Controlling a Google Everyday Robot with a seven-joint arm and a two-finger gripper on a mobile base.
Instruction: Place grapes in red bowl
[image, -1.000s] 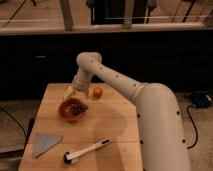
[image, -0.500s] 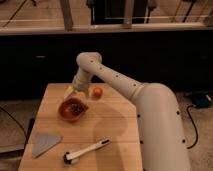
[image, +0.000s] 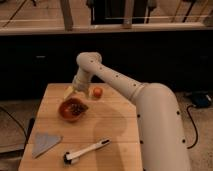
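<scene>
Camera view, grapes (image: 75, 107) in bowl (image: 62, 112), hand (image: 75, 94) above

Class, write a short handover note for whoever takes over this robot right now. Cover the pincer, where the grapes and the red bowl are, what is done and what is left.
Pincer: low over the far rim of the round, shallow reddish-orange bowl, at the far left of the wooden table. Whether it is touching anything cannot be seen.
Grapes: the small cluster of dark purple-black berries lies inside the bowl.
Done: the grapes appear to be in the bowl.
Left: probably only to confirm the grapes are released, then lift the arm clear.
</scene>
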